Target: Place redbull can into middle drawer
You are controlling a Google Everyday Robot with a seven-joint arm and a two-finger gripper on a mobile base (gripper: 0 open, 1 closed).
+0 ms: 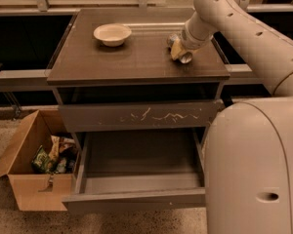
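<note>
- Redbull can (184, 57) is on the right part of the cabinet top (136, 62), near the front edge. It seems tipped, with a silvery end toward the camera. It is right at the gripper and not yet in the drawer.
- Gripper (177, 49) is down at the top and against the can, brought in from the right by the arm (234, 18). This low, slanted reach suits a hold round the can's slim body. Whether it is clamped on the can or only touching it, I cannot tell.
- Middle drawer (136, 200) is pulled out well beyond the cabinet front, its grey inside open from above. That is likely so the can may be lowered straight in.
- Scratched drawer (141, 116) above it is closed, which leaves the way down to the open one free.
- Bowl (112, 34) stands at the back left of the top, well apart from the can, so it should not hinder a lift.
- Box (24, 179) of packets sits on the floor left of the cabinet, out of the arm's path.
- The arm's near part shows just right of the open drawer. By my judgement the arm must carry the can forward over the top's front edge and then down, minding that edge.
</note>
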